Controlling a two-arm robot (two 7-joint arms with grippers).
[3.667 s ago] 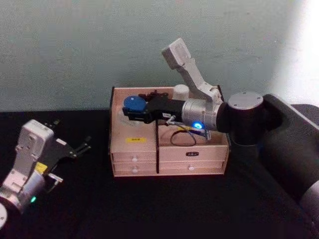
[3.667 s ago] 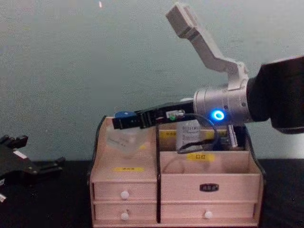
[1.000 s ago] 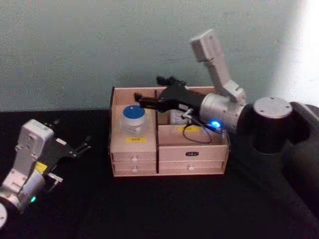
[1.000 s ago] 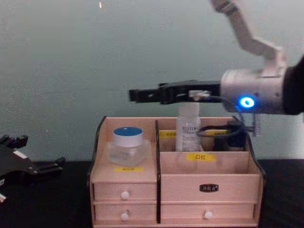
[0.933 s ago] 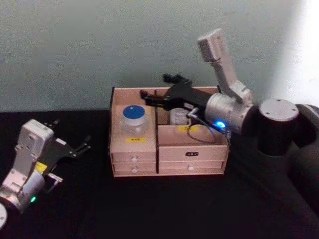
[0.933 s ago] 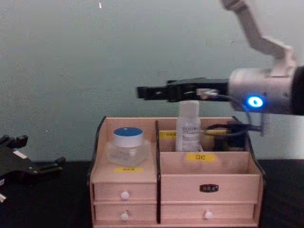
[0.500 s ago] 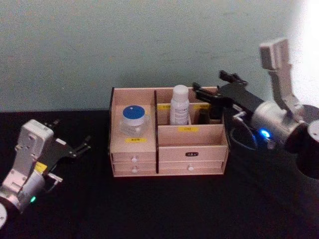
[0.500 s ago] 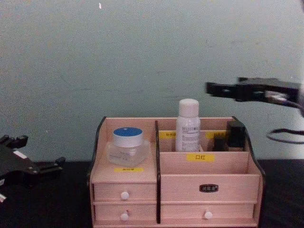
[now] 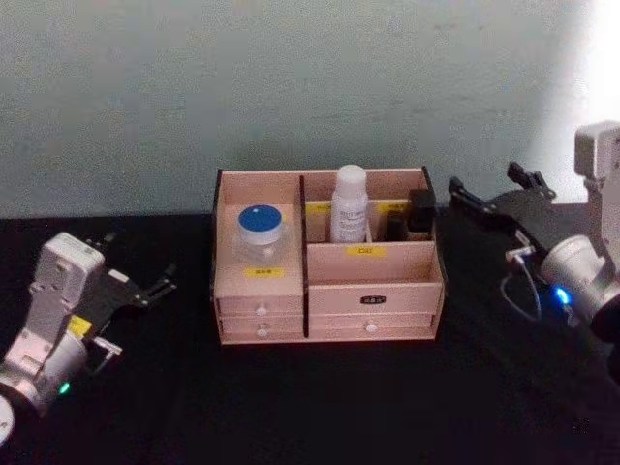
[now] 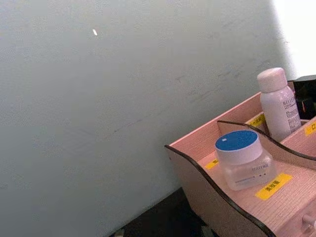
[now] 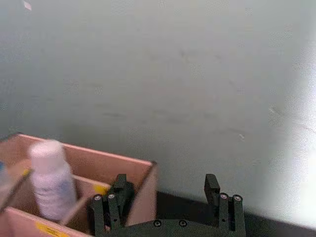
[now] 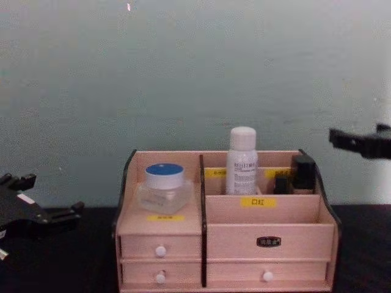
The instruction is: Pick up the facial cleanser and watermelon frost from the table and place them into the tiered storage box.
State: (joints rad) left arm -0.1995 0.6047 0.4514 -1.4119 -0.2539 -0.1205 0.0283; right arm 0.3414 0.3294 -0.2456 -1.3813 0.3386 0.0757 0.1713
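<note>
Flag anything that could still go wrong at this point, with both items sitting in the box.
1. The cleanser stands tall and slim in a rear compartment of the box, well above the divider; a bump could tip it.
2. The right gripper, open, hangs just right of the box's top edge; a low sweep could clip that side.
3. The jar rests on the open left tier with no front wall, so a jolt might slide it off.

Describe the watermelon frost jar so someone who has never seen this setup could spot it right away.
Find the tiered storage box, a pale wooden organiser on the black table. The watermelon frost stands alone in the compartment at its left end, above two small drawers. It is squat and clear with a bright blue lid, unlike the tall white facial cleanser in the next compartment.
</note>
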